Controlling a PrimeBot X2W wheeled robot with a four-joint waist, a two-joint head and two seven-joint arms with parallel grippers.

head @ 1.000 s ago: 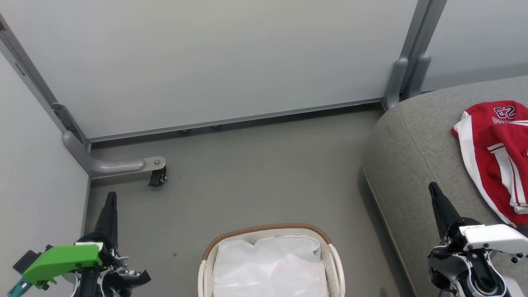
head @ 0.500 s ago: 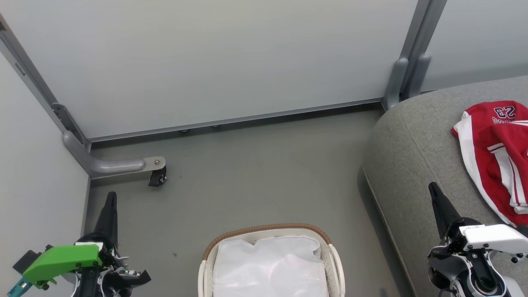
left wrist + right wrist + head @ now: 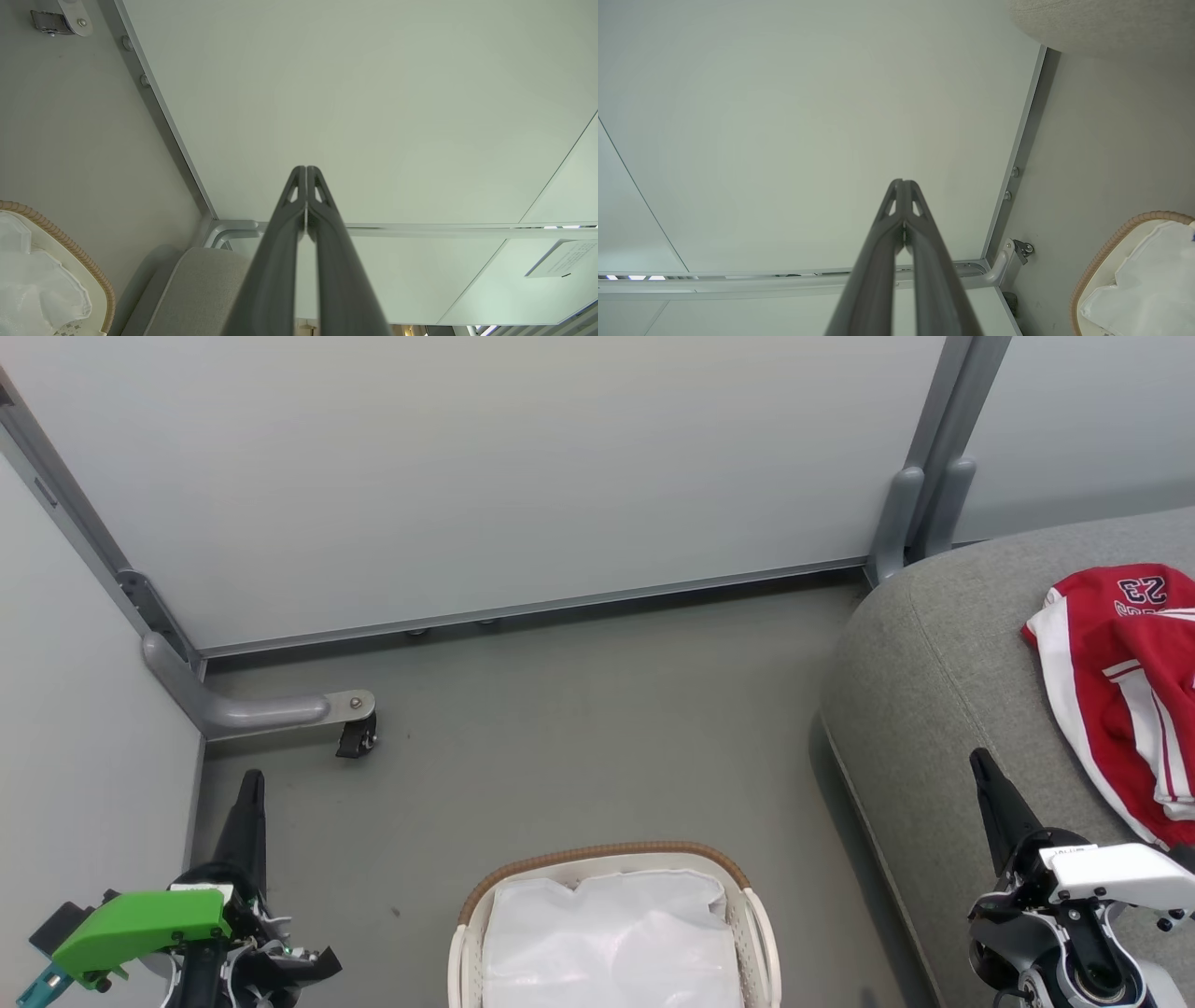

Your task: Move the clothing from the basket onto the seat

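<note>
Nothing is seen to have moved since the earlier frames: both arms and every object are found in the same places. The left gripper (image 3: 250,782) is held at the lower left of the head view, against the grey floor (image 3: 579,728), its two dark fingers pressed together with nothing between them (the left wrist view shows the tips touching). The right gripper (image 3: 980,763) is likewise closed and empty, and is seen against the grey fabric of the seat (image 3: 934,672), near the clothing (image 3: 1116,691). The clothing, red with white stripes and a "23" print, is laid on the seat at the right border of the head view, well apart from the basket (image 3: 597,852). Inside the basket a white crinkly liner sheet (image 3: 611,933) is seen.
</note>
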